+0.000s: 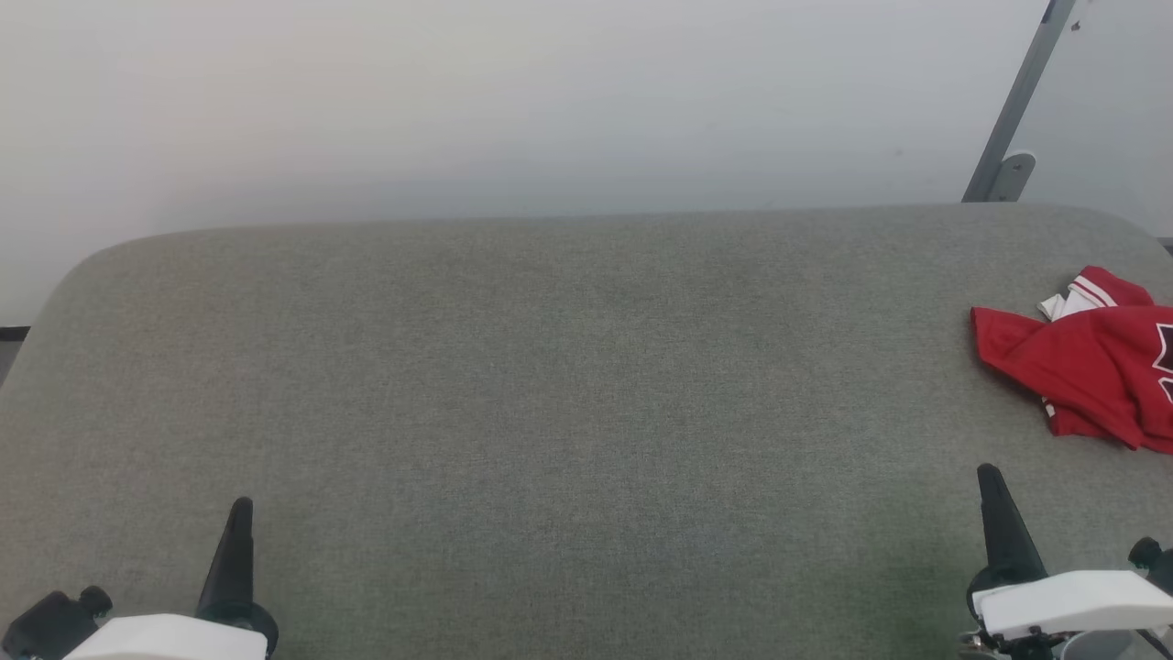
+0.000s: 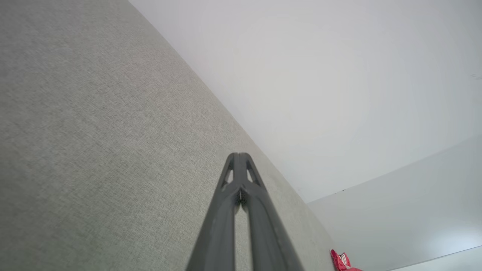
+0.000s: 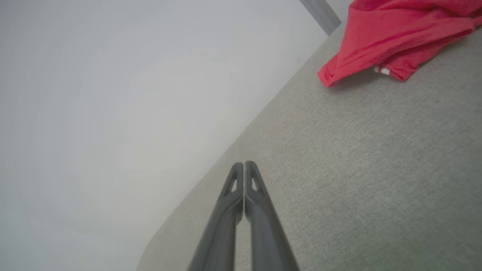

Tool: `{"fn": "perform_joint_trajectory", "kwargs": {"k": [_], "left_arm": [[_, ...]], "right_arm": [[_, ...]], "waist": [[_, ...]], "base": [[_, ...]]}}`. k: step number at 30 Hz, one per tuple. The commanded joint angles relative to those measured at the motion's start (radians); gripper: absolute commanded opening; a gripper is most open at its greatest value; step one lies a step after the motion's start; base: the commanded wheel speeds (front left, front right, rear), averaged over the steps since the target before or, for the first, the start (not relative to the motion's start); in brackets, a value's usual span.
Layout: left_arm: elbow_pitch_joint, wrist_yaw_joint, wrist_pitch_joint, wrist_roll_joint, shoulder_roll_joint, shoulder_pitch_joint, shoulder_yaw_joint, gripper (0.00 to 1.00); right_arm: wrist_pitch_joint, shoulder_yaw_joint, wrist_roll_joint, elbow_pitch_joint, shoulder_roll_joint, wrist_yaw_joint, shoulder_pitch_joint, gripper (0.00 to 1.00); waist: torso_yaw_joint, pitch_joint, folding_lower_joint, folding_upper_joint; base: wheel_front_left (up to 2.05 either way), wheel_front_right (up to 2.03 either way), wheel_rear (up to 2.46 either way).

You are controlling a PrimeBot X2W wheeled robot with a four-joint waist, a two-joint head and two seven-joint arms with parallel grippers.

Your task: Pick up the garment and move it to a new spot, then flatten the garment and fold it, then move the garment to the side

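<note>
As the left gripper (image 1: 240, 510) stands: its two long dark fingers are pressed together tip to tip, empty, with no object against them.
Left arm pose: low at the near left of the broad grey-green woven-fabric table (image 1: 550, 412). The white wrist housing sits at the bottom of the head view and the fingers point toward the far edge.
Right gripper (image 1: 988, 473): closed the same way. Its wrist view shows only a hairline slit between the fingers, and it holds nothing.
Right arm pose: low at the near right of the table, white housing behind, fingers aimed forward and leaning slightly left. The garment lies ahead and to its right, well apart from the tips.
Garment (image 1: 1090, 367): a bright red jersey shirt, crumpled in a loose heap at the table's right edge toward the far side and cut off by the head view's border. A white, red-striped part pokes out at its far side; black-and-white lettering shows at the border.
Backdrop: a plain pale wall (image 1: 458, 92) — a slanted grey metal strut (image 1: 1017, 101) at upper right.
</note>
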Motion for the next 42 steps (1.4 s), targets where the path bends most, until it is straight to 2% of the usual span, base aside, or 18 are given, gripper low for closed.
{"fn": "perform_joint_trajectory", "kwargs": {"k": [1, 20, 42], "left_arm": [[-0.008, -0.001, 0.009, -0.025, 0.0, -0.028, 0.009, 0.0], [0.01, -0.002, 0.066, -0.191, -0.042, -0.077, 0.028, 0.0], [0.026, -0.002, 0.117, -0.329, -0.081, -0.117, 0.045, 0.0]], "right_arm": [[0.009, -0.003, 0.032, -0.009, 0.0, 0.0, -0.029, 0.0], [0.066, -0.004, 0.238, -0.002, 0.005, 0.0, -0.06, 0.0], [0.116, -0.004, 0.419, 0.005, 0.009, 0.0, -0.087, 0.0]], "waist": [[0.0, 0.0, 0.0, -0.0001], [-0.002, 0.005, 0.0, -0.0001], [-0.004, 0.011, 0.0, -0.0001]], "base": [[0.0, 0.0, 0.0], [0.0, 0.0, 0.0], [0.0, 0.0, 0.0]]}}
